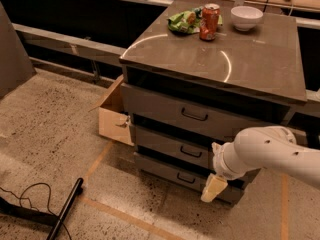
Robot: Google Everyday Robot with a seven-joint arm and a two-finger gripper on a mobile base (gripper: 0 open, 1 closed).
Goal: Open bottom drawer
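Note:
The cabinet point(215, 64) has three grey-brown drawers, each with a small black bar handle. The bottom drawer point(165, 170) is the slimmest and sits just above the floor. Its handle point(185, 178) is at the middle of its front. It looks pushed in about as far as the drawers above. My gripper point(213, 188), cream-coloured at the end of the white arm point(270, 151), hangs in front of the right part of the bottom drawer. It is a little to the right of the handle and apart from it.
A red can point(209, 22), a green snack bag point(184, 21) and a white bowl point(246, 17) stand on the cabinet top. An open cardboard box point(116, 115) sits on the floor at the cabinet's left. A black pole and cable point(62, 211) lie at the front left.

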